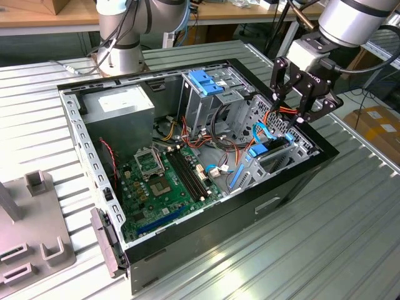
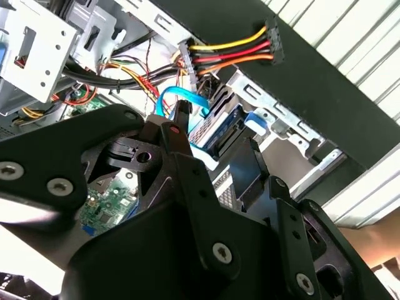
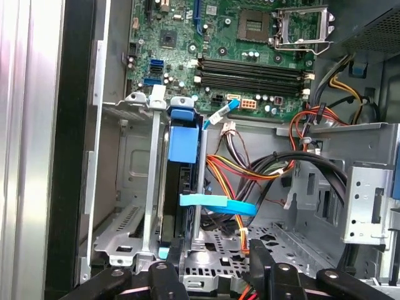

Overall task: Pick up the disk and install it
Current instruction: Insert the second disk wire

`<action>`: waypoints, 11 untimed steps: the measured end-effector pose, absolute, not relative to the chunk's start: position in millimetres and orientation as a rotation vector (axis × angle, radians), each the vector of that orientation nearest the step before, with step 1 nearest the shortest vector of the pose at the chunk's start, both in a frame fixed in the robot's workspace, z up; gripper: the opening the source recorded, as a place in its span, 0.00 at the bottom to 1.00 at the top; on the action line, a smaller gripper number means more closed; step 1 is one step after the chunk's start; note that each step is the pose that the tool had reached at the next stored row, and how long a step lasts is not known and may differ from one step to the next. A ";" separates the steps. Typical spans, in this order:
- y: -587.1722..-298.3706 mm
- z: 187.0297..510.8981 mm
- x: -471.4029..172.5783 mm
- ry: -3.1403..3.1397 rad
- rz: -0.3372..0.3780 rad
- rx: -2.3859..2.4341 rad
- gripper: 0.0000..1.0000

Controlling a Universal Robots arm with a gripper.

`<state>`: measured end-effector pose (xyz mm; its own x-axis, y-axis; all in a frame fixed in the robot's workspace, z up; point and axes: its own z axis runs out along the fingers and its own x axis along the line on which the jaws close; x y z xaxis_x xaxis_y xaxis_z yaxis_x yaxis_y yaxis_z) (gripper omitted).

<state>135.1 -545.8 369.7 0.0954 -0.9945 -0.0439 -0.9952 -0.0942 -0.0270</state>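
Note:
The disk [image 3: 181, 187] stands on edge in a metal bay at the side of the open computer case [image 1: 294, 181]. Its blue carrier frame [image 3: 185, 145] faces up, and the frame's blue also shows in the exterior view [image 1: 257, 150] and in the second wrist view [image 2: 228, 128]. My gripper [image 1: 292, 107] hangs just above that bay, at the exterior view's right. It is open, with nothing between the black fingertips [image 3: 170, 259] in both wrist views. The fingers are above and beside the disk's end without touching it.
A light-blue flat cable [image 3: 219, 203] and red-yellow wire bundles [image 3: 250, 172] cross close to the bay. Inside the case are the green motherboard [image 1: 162, 181], a grey power-supply box [image 1: 119, 106] and a drive cage with a blue latch [image 1: 206, 83]. A grey fixture [image 1: 31, 237] sits on the ribbed table.

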 end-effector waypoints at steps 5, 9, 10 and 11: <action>-545.5 369.7 147.8 2.034 0.024 -2.329 0.54; -545.2 369.8 155.8 2.011 0.024 -2.349 0.54; -545.2 369.7 157.3 2.006 0.025 -2.353 0.54; -545.1 369.7 160.0 1.998 0.025 -2.360 0.54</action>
<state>160.0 -545.1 369.7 0.1653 -0.9853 -0.0439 -0.9860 -0.1643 -0.0271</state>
